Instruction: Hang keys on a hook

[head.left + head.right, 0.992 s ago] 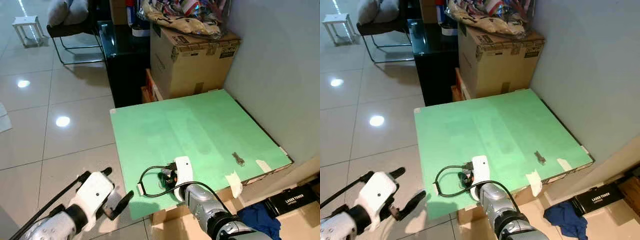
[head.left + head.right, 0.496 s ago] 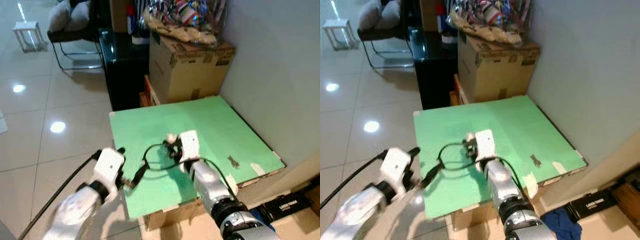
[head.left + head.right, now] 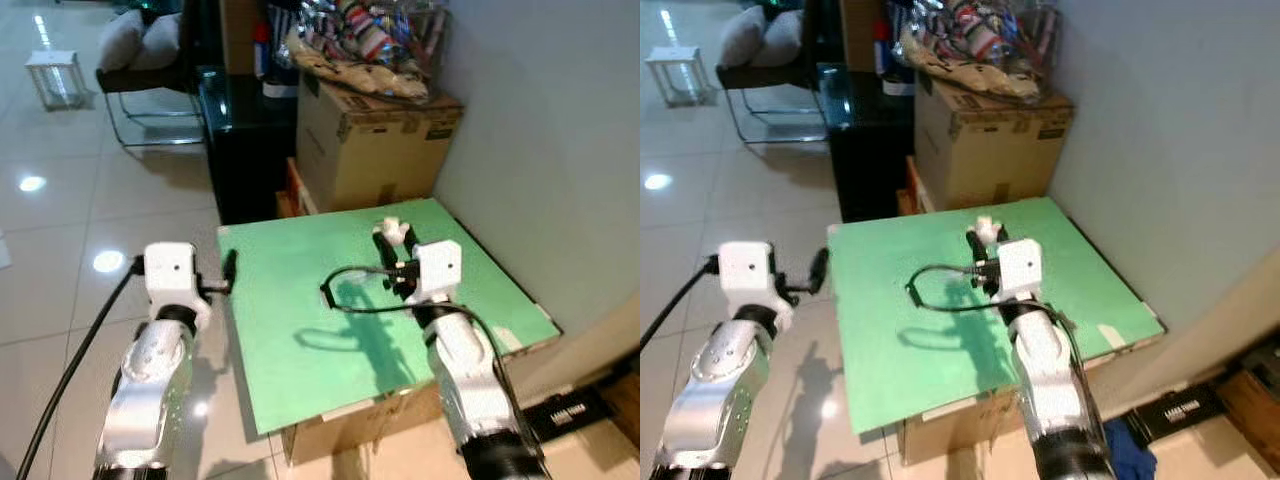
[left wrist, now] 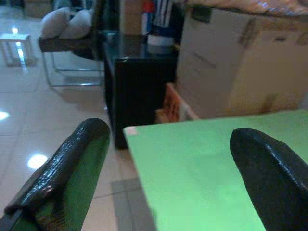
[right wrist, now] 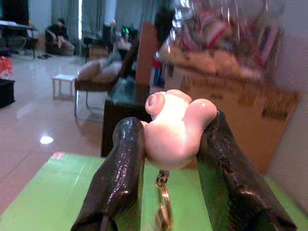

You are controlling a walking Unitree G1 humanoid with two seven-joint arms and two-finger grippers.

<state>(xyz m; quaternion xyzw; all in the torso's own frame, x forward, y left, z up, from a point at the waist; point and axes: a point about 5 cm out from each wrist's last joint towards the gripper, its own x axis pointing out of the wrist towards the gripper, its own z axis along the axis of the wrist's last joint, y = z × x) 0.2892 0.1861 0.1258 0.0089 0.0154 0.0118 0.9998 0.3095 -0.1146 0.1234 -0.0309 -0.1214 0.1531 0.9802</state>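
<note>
A pink pig key charm is clamped between the two black fingers of my right gripper, and its metal key ring dangles below. From the head camera, that right gripper is raised over the far middle of the green board, with the pig at its tip. A black cable loops out from the right wrist above the board. My left gripper stands open and holds nothing. It hovers at the board's left edge.
Behind the board stands a cardboard box with a bag of clutter on top. A black cabinet sits to its left, a grey wall close on the right. Tiled floor spreads left. A black case lies at lower right.
Both arms have risen. The right gripper carried the pig charm from the board's near edge up over its far middle. The left gripper came up beside the board's left edge.
</note>
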